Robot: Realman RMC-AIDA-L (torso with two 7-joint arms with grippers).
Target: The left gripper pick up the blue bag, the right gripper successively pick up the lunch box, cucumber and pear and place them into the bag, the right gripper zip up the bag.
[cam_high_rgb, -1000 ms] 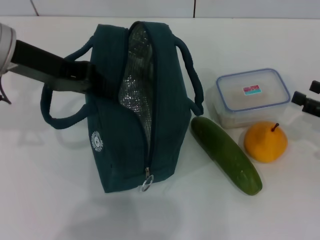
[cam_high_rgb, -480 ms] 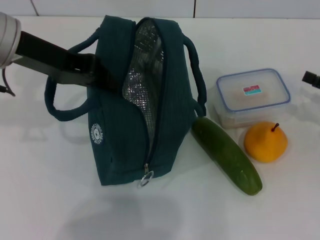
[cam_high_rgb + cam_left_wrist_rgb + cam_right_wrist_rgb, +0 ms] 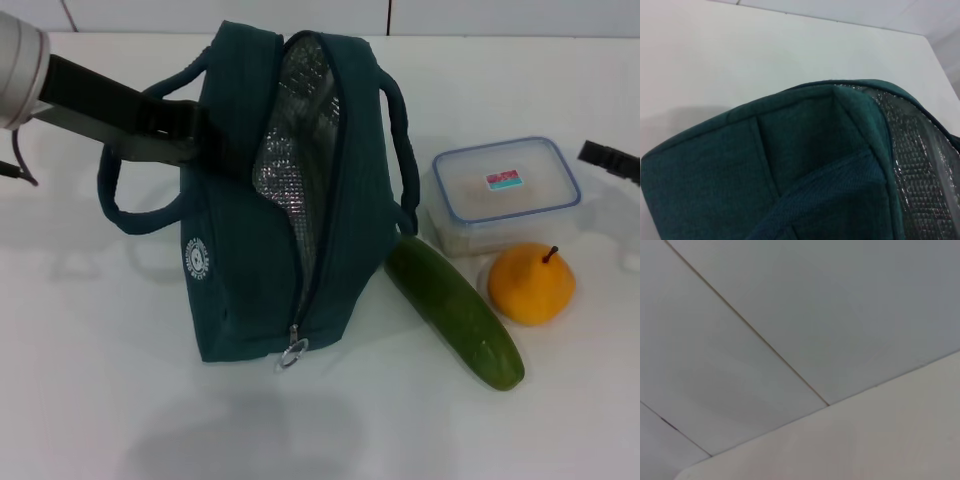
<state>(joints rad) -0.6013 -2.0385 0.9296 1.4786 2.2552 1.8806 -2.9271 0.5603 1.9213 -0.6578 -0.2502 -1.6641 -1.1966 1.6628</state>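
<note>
- The left gripper reaches in from the robot's left and is pinching the fabric at the near-side top edge of the blue bag, by the base of the left handle; holding it there props the bag up and keeps its mouth gaping
- The bag stands tilted on the white table, unzipped, its silver lining showing and the ring zipper pull hanging at the front end, so the slot faces up and slightly toward the food
- In the left wrist view teal cloth and lining fill the lower part of the frame, which fits a close grip on the bag's rim; that arm's own fingers are not shown there
- The lunch box, cucumber and pear lie on the table to the right of the bag, lined up within reach of the loading arm; the cucumber's far end touches the bag's side
- The right gripper shows just at the right edge beyond the lunch box; I cannot tell whether its jaws are spread or pressed together
- Judged from this, nothing is packed yet; the lunch box comes first
</note>
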